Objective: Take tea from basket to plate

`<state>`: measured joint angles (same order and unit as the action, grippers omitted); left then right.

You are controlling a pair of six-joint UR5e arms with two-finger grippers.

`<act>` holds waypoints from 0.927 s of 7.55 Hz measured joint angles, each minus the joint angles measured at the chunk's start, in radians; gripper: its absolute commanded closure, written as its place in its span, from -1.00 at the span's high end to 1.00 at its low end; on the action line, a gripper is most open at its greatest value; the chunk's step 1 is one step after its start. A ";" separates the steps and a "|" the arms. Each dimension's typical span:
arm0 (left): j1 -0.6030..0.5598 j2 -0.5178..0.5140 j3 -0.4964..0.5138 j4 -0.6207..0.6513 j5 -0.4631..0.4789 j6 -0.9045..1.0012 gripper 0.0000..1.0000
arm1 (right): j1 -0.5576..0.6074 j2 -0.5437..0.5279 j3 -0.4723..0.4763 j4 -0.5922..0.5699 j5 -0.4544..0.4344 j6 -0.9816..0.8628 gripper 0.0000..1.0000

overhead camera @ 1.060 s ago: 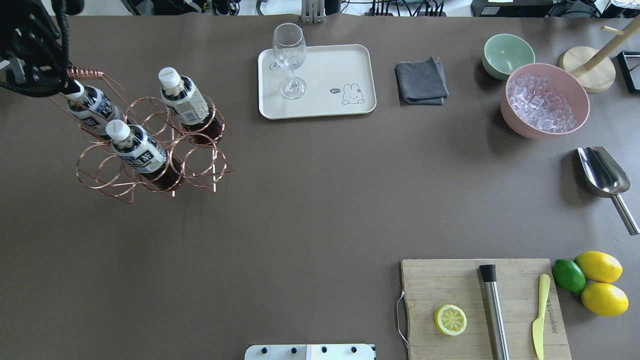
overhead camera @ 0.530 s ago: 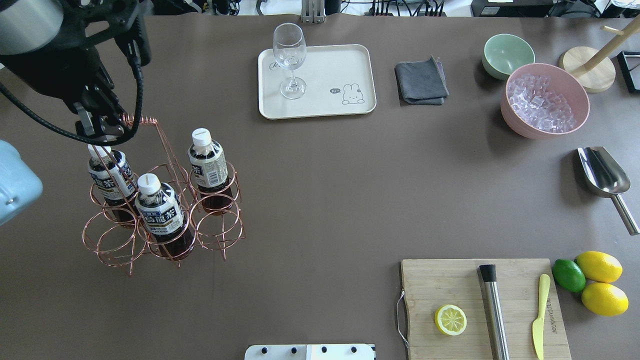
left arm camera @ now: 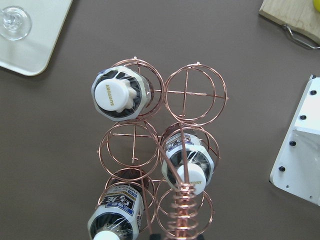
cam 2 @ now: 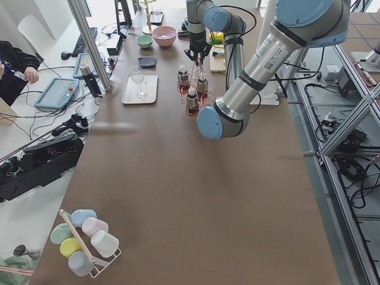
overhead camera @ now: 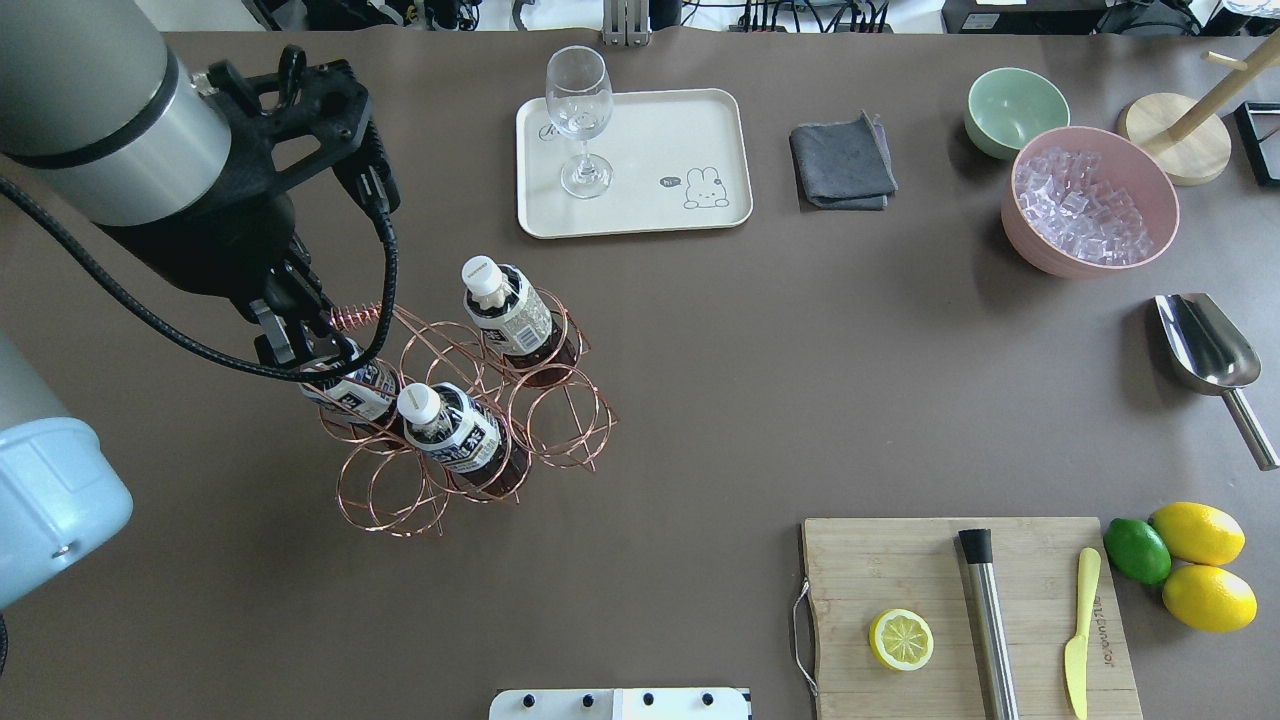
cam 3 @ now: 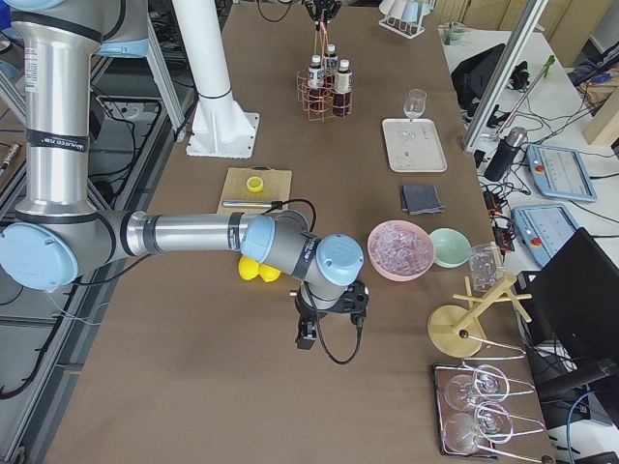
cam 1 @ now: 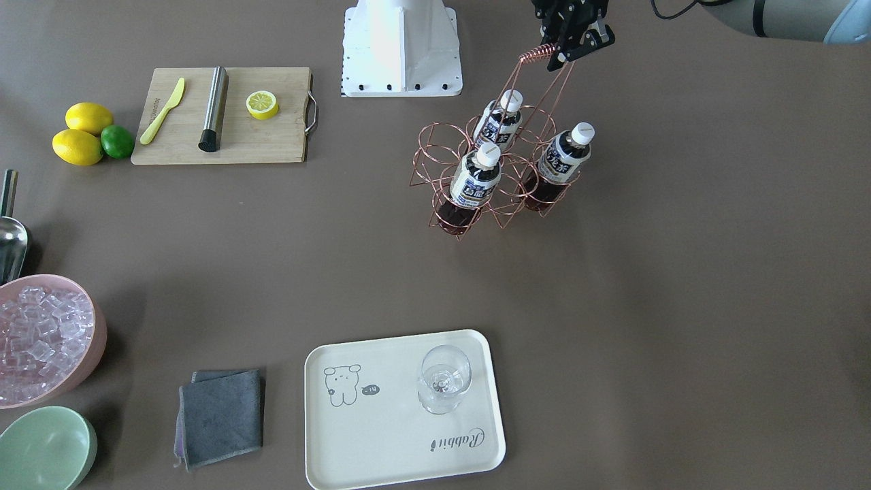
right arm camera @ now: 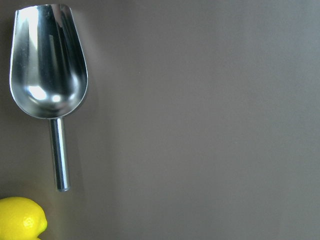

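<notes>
1. The left claw (overhead camera: 305, 345) was closed on the coiled-wire handle (overhead camera: 355, 318) of the copper basket (overhead camera: 555, 415), left of the desk's (overhead camera: 700, 380) centre.
2. Three tea bottles stood in the basket's rings: one on the far side (overhead camera: 508, 318), one on the near side (overhead camera: 458, 440), and one under the claw (overhead camera: 352, 390), partly hidden by it.
3. All three had their white caps on and leaned slightly in the overhead view.
4. The pictures did not show whether the basket's feet touched the desk.
5. The cream tray (overhead camera: 690, 130) lay at the far edge of the desk, well apart from the basket, with a wine glass (overhead camera: 580, 120) upright on its left end.
6. The right claw (cam 3: 308, 333) hung above the desk near the metal scoop (right arm camera: 47, 65) and a lemon (right arm camera: 20, 217); whether it was open or closed could not be told.
</notes>
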<state>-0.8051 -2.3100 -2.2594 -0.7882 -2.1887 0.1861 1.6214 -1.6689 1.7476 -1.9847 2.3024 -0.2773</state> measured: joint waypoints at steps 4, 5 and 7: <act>0.082 -0.044 0.000 -0.043 0.003 -0.147 -1.00 | 0.000 0.001 0.000 0.000 0.000 0.001 1.00; 0.094 -0.058 0.003 -0.045 0.005 -0.166 -1.00 | 0.000 0.001 0.000 0.000 0.000 0.001 1.00; 0.129 -0.078 0.012 -0.060 0.010 -0.206 -1.00 | 0.000 0.000 0.000 0.000 0.000 0.001 1.00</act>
<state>-0.6760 -2.3883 -2.2471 -0.8481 -2.1790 -0.0198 1.6214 -1.6687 1.7472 -1.9850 2.3025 -0.2761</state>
